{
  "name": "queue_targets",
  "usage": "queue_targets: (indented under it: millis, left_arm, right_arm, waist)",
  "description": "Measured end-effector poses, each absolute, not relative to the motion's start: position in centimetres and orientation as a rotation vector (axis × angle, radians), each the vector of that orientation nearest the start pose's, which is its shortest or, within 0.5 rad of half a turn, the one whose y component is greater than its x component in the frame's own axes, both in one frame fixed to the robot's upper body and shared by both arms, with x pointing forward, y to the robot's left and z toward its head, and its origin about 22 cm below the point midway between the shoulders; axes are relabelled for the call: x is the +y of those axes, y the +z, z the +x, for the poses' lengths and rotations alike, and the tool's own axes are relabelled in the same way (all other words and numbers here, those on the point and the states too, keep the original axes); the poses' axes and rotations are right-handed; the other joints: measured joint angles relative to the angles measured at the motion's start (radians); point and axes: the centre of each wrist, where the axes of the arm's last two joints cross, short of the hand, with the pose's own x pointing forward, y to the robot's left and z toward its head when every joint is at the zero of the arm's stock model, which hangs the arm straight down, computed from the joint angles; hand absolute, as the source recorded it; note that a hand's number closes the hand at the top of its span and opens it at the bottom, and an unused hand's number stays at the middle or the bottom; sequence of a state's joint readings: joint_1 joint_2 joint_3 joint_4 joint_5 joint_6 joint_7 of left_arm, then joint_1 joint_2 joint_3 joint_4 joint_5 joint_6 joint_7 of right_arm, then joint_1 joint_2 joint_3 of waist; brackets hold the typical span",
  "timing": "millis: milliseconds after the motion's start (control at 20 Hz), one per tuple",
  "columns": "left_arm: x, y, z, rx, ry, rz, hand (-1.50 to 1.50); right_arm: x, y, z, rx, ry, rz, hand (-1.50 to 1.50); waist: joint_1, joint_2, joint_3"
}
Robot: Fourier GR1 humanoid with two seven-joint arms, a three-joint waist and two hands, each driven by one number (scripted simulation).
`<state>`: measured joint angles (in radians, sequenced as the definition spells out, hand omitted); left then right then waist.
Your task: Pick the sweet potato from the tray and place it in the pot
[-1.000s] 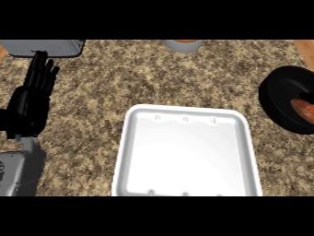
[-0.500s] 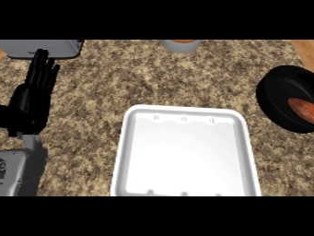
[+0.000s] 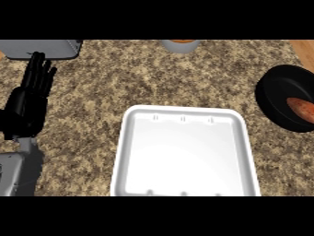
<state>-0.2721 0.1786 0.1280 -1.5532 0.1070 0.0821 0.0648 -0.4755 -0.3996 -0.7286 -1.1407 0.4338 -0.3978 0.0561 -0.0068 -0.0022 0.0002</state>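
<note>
Left hand (image 3: 31, 97) open, fingers straight, orange-red oblong sweet potato (image 3: 305, 109) lying in black pot (image 3: 282, 87)

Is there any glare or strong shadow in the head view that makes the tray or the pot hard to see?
In the head view, the white tray has a bright, washed-out middle, so only its rim shows detail; the black pot is very dark inside, yet the orange sweet potato stands out; the left hand casts no strong shadow on the counter.
</note>
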Motion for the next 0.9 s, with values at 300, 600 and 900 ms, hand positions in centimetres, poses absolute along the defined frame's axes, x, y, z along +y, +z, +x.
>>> queue_targets:
  millis: [300, 600, 900]
  left_arm:
    - [26.9, 7.9, 30.1, -1.754, 0.059, 0.119, 0.00]
    - [26.9, 8.0, 30.7, -1.759, 0.056, 0.119, 0.00]
    - [27.4, 7.6, 29.9, -1.763, 0.053, 0.114, 0.00]
  right_arm:
    - [-48.3, 10.0, 25.5, -1.509, -0.547, -1.182, -1.50]
    - [-51.8, 8.9, 20.3, -1.525, -0.592, -1.202, -1.50]
    - [-54.6, 8.6, 15.1, -1.531, -0.606, -1.218, -1.50]
  waist:
    - [-0.003, 0.000, 0.000]
    - [-0.001, 0.001, 0.000]
    - [0.001, 0.001, 0.000]
